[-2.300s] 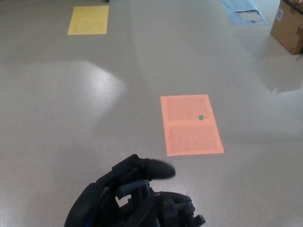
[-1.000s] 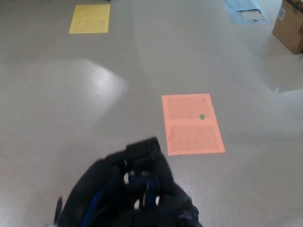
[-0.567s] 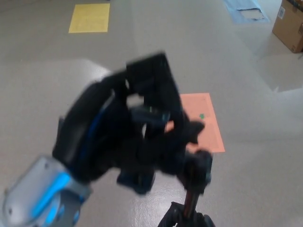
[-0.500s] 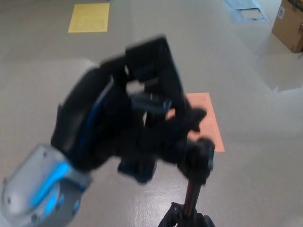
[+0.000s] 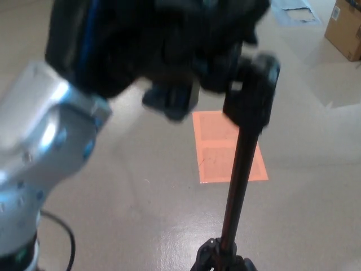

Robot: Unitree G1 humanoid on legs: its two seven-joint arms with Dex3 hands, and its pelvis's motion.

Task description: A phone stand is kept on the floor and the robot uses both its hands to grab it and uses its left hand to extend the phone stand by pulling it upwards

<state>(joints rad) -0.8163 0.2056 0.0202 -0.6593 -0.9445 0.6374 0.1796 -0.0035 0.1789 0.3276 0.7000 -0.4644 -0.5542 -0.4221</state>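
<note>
My left hand (image 5: 158, 45) fills the top of the head view, blurred and close to the camera, its black fingers shut on the top of the phone stand (image 5: 240, 169). The stand's black head (image 5: 255, 84) sits just right of the hand. A thin dark pole runs down from it to a black hub (image 5: 220, 261) at the bottom edge. My silver left forearm (image 5: 39, 152) comes in from the lower left. My right hand does not show.
An orange sheet (image 5: 213, 148) lies on the grey floor behind the pole. A cardboard box (image 5: 345, 28) stands at the far right, with a blue sheet (image 5: 293, 11) beside it. A black cable (image 5: 63, 232) curls at the lower left.
My left hand has risen from low in the picture to the top, holding the stand's head. The pole beneath it has grown much longer. The hub stays at the bottom edge.
</note>
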